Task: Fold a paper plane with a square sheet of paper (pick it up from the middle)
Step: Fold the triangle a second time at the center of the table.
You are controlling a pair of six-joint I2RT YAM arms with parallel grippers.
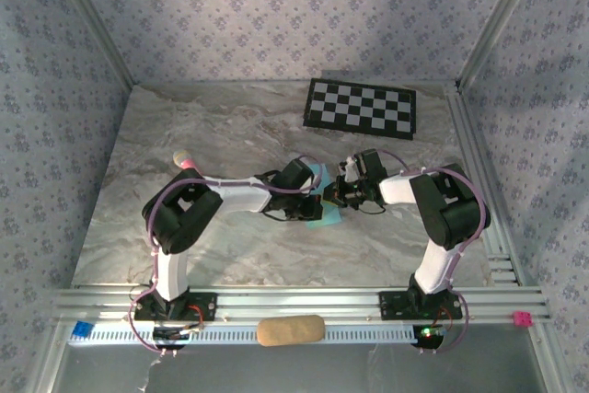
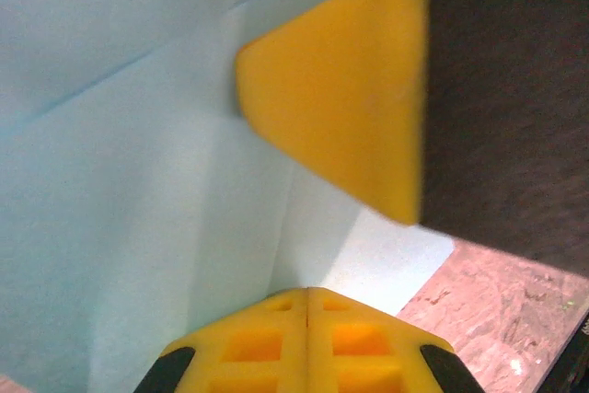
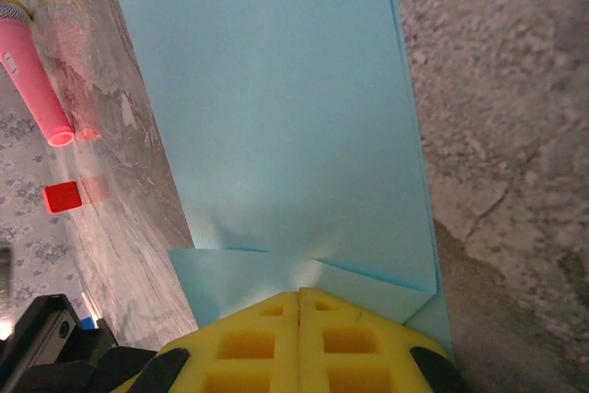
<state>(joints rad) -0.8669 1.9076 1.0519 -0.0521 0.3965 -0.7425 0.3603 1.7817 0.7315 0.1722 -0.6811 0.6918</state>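
Pinching one blue sheet of paper (image 3: pixel 294 117), left hand (image 2: pixel 306 299) and right hand (image 3: pixel 299 299), both clamped on it; one pink microphone (image 3: pixel 32 71)

Robot lab test cell, not a living room, despite the flowered wallpaper (image 1: pixel 276 16). The paper covers flat panels boxing in three sides, and bare aluminium corner posts (image 1: pixel 92 20) hold them. Inside is a marble-print table (image 1: pixel 212 126). A slotted aluminium rail (image 1: pixel 304 301) runs along the near edge, with the cabled left arm (image 1: pixel 179 213) and right arm (image 1: pixel 449 209) bolted onto it. A black-and-white checkerboard mat (image 1: pixel 361 107) lies flat at the far side.
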